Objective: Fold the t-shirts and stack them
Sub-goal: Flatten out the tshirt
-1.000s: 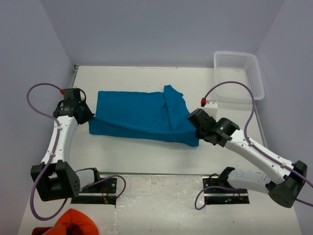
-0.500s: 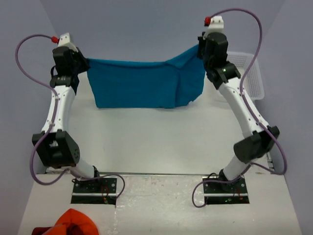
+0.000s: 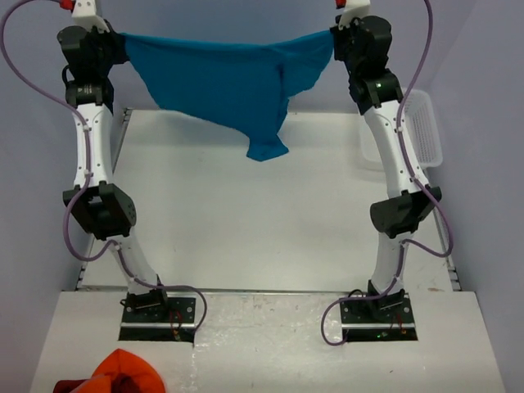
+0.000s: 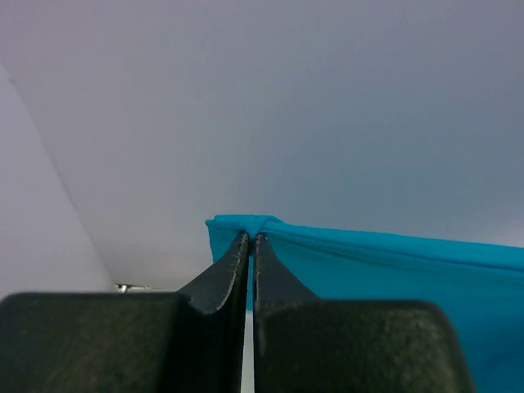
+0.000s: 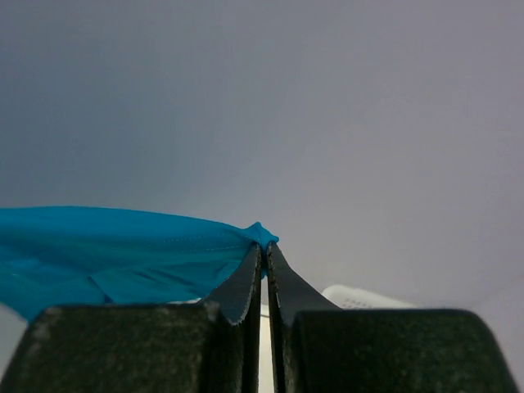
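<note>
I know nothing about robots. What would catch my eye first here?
A teal t-shirt hangs stretched high above the white table, sagging in the middle. The left end effector and the right end effector each pinch one upper corner, at either side. A bunched orange cloth lies at the near left edge.

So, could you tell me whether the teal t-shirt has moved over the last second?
Yes, upward. The t-shirt lay only partly on the table; now it hangs raised above it, stretched between the left gripper and right gripper, both shut on it.
</note>
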`<state>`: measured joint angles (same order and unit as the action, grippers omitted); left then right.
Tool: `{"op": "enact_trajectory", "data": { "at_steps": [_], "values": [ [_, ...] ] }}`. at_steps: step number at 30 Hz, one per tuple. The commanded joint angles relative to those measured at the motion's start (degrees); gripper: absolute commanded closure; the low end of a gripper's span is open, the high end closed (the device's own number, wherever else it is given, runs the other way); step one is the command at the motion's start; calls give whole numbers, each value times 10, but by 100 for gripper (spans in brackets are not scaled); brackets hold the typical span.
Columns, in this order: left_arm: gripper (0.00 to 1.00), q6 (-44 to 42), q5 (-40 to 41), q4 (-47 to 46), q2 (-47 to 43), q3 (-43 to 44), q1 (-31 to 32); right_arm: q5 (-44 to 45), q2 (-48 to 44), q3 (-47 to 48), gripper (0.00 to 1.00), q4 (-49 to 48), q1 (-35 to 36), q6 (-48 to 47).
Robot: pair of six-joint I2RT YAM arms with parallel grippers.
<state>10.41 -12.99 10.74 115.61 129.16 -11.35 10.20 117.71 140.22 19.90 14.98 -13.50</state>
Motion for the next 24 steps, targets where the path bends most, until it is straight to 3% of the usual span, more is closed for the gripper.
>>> {"op": "enact_trajectory", "data": {
  "at_steps": [1,7,10,17,24],
  "values": [
    [100,-39,-9,-44,-90,-17,-14,-1,-106,44,100,6,10,-36],
    [100,-68,23,-48,-236,-98,-14,49,-258,-52,100,22,56,-57],
    [100,-54,-7,-4,-279,-66,-14,88,-305,-51,100,49,117,-77],
    [100,-51,-14,-5,-422,-154,-14,194,-382,-49,100,66,260,-163],
    [100,-20,-46,-34,-332,-111,-14,178,-384,-87,100,-17,244,-199]
  ]
}}
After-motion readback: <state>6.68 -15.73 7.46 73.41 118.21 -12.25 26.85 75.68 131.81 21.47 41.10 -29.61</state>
